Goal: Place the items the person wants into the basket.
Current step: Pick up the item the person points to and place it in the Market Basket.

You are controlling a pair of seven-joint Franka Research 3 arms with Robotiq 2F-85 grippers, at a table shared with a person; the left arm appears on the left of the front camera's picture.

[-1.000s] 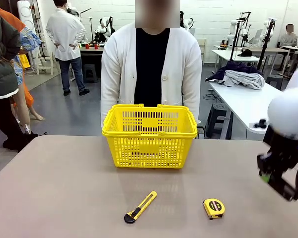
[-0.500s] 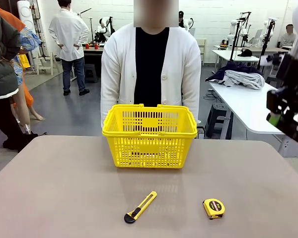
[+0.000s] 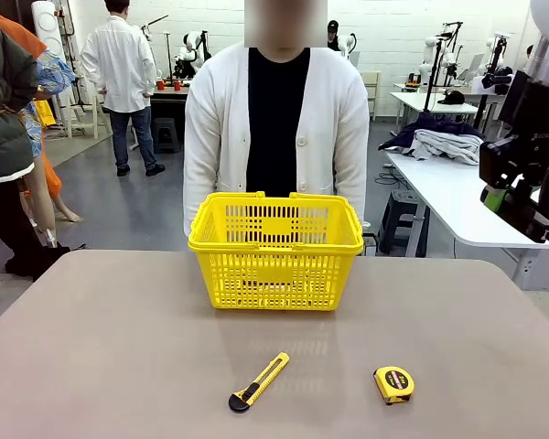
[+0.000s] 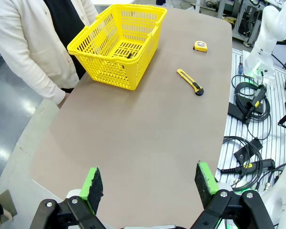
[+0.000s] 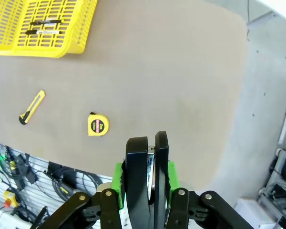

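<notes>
Table (image 3: 110, 347): grey-brown top, with the basket standing at its far middle.
Person (image 3: 220, 128): stands just behind the basket in a white cardigan, arms down, hands out of sight behind it.
Basket (image 3: 274, 274): yellow lattice, upright, handles folded down on the rim.
Left claw (image 4: 149, 181): jaws wide apart and empty. It hangs over the table end farthest from the basket.
Right claw (image 5: 146, 174): closed on a black stapler (image 5: 136, 157) and raised high off the table, well to the right of the basket and clear of it.
Stapler, position: clamped end-on between the green pads. Its long body runs along the fingers and a bright metal strip shows between its two black halves.
Stapler, handling (judgement): stiff and the heaviest of the wanted items. The smooth plastic shell could slide under a light squeeze. The hinged top may flap if it is held by one half only, so a hold across both halves near the middle looks soundest. It should take a short drop into the basket.
Tape measure (image 3: 393, 384): yellow, flat on the table, nearer the robot than the basket and to its right.
Knife (image 3: 258, 382): yellow and black, flat on the table, nearer the robot than the basket.
Marker (image 5: 38, 32): lies on the basket floor.
Pen (image 5: 46, 22): beside the marker on the basket floor. Both are too small to tell apart with certainty.
Remaining (judgement): carry the stapler over the basket rim and release it.
</notes>
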